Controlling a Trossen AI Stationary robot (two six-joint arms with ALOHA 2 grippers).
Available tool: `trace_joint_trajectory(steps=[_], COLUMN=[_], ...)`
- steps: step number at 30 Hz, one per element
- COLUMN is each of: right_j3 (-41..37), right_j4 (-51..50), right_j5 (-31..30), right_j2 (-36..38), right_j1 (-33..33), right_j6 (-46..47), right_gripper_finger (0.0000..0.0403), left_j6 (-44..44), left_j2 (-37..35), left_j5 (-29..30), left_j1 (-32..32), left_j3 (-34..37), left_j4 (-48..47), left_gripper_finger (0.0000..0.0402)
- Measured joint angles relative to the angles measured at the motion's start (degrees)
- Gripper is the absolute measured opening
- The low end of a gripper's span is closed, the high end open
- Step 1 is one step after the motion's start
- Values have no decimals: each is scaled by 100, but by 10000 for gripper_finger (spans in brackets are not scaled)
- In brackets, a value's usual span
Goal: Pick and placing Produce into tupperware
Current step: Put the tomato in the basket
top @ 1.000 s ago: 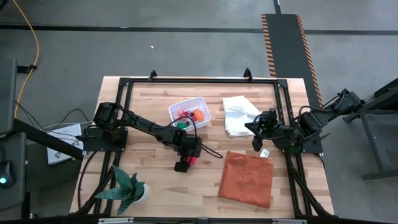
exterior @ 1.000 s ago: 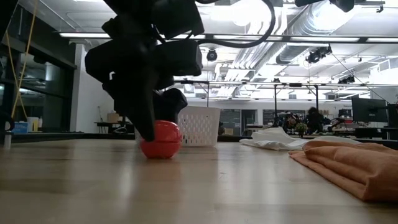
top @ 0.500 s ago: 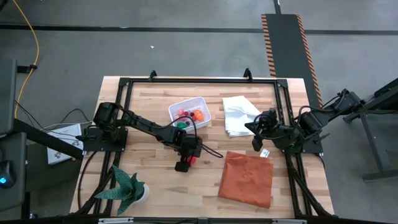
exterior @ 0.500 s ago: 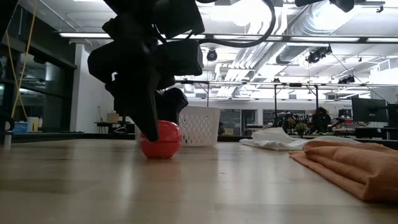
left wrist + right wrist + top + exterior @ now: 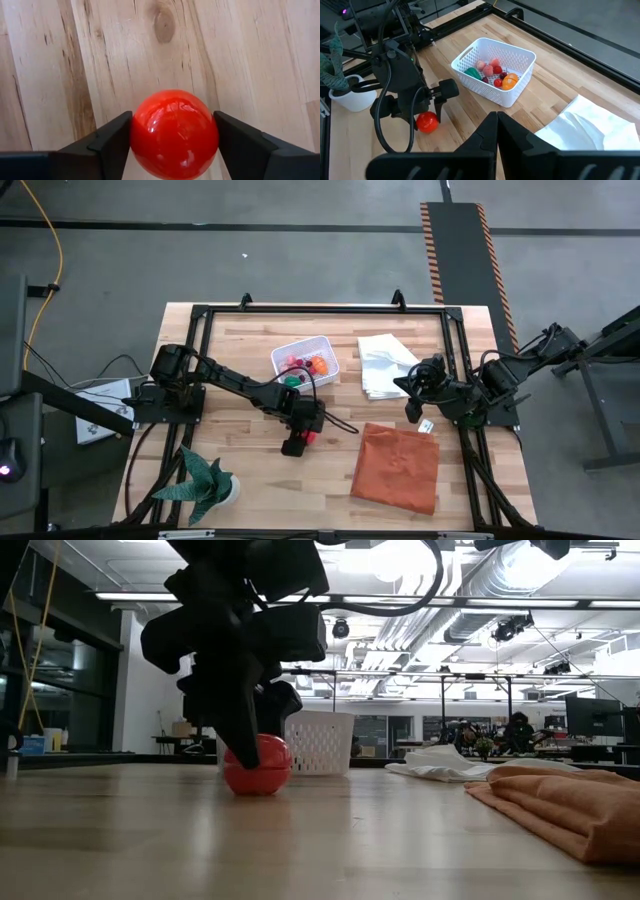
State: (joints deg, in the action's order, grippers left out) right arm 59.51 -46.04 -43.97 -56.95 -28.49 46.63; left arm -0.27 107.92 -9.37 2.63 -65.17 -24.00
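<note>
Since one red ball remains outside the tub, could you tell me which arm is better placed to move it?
Left. Its end effector already brackets the red ball, near the tub; the right end effector sits shut beside the white cloth.

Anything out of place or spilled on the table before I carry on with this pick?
Nothing stands out. One red ball sits on the table between the left gripper's fingers, outside the white tub, which stands upright with the other produce inside. The right gripper waits shut near the white cloth.

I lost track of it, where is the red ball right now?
The red ball lies on the table, between the fingers of the left gripper, on the near side of the white tub, left of the orange cloth.
</note>
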Motion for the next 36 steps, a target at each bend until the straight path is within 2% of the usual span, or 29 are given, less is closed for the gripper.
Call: trace_joint_trajectory(steps=[4,12,22,31,36], right_j3=[0,0,0,0,0], right_j4=[0,0,0,0,2], right_j5=[1,0,0,0,1], right_j2=[0,0,0,0,0], right_j1=[0,0,0,2,0], right_j6=[-9,-11,-11,2,2], right_gripper_finger=[1,1,1,1,1], left_j6=[-2,-2,-4,-24,-17], left_j2=[0,0,0,0,-4], left_j5=[0,-2,-68,-70,-70], left_j1=[0,0,0,0,0], left_j3=[-1,-1,1,-6,-348], left_j4=[1,-3,-3,-10,-199], left_gripper_finger=[243,271,249,269,256])
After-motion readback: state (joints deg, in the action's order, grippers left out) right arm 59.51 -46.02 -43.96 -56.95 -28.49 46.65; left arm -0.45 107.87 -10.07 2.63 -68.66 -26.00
